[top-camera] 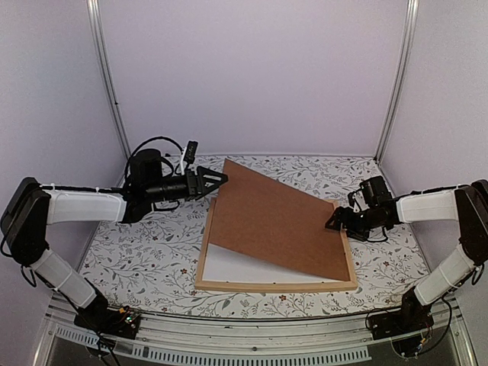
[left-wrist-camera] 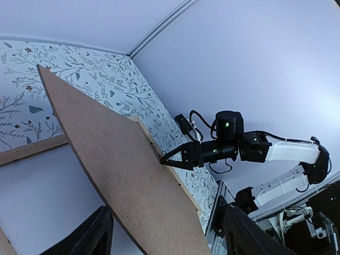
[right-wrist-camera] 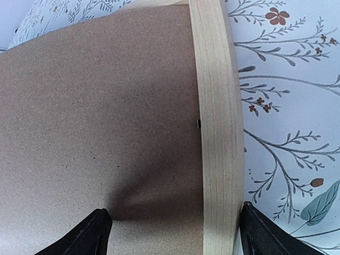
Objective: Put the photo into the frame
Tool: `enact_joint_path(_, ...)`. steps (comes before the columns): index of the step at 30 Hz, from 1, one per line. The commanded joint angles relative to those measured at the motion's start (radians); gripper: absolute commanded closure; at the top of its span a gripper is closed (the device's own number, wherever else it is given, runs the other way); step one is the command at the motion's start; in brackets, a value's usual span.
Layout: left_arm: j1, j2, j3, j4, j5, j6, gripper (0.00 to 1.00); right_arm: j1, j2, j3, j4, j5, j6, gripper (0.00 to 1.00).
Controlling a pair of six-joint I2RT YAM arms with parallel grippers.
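Note:
The light-wood frame [top-camera: 274, 287] lies flat on the floral table. A plain brown backing board [top-camera: 274, 217] leans over it, left edge raised, right edge down by the frame's right rail [right-wrist-camera: 218, 133]. White sheet [top-camera: 236, 267] shows inside the frame under the board. The photo is hidden. My left gripper [top-camera: 223, 179] is open at the board's raised far-left corner; in the left wrist view the board [left-wrist-camera: 117, 164] runs between its fingers [left-wrist-camera: 93, 234]. My right gripper [top-camera: 335, 221] is open, one finger over the board [right-wrist-camera: 106, 106] and the other outside the rail.
The floral tablecloth [top-camera: 145, 244] surrounds the frame. Pale booth walls with metal corner posts [top-camera: 107, 76] close in the back and sides. The right arm [left-wrist-camera: 276, 151] shows across the board in the left wrist view.

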State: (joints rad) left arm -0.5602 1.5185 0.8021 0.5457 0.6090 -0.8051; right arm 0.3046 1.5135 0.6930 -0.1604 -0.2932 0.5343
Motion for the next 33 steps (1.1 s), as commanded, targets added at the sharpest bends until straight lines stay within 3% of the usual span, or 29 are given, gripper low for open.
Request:
enact_joint_path(1,-0.072,0.013,-0.005,0.010,0.033,-0.017,0.26,0.034,-0.031,0.045,0.052,-0.241,0.020,0.13)
enact_joint_path(8,-0.101,-0.029,0.044,-0.205,-0.141,-0.047,0.23,0.025,-0.045,0.062,0.052,-0.268,0.037,0.12)
enact_joint_path(14,-0.122,-0.005,0.078,-0.301,-0.178,-0.097,0.19,0.025,-0.024,0.055,0.070,-0.286,0.041,0.13)
enact_joint_path(23,-0.141,0.002,0.047,-0.310,-0.202,-0.183,0.17,0.025,-0.012,0.047,0.083,-0.291,0.041,0.13)
enact_joint_path(33,-0.138,-0.039,-0.036,-0.207,-0.157,-0.324,0.15,0.025,-0.010,0.046,0.090,-0.288,0.038,0.13)
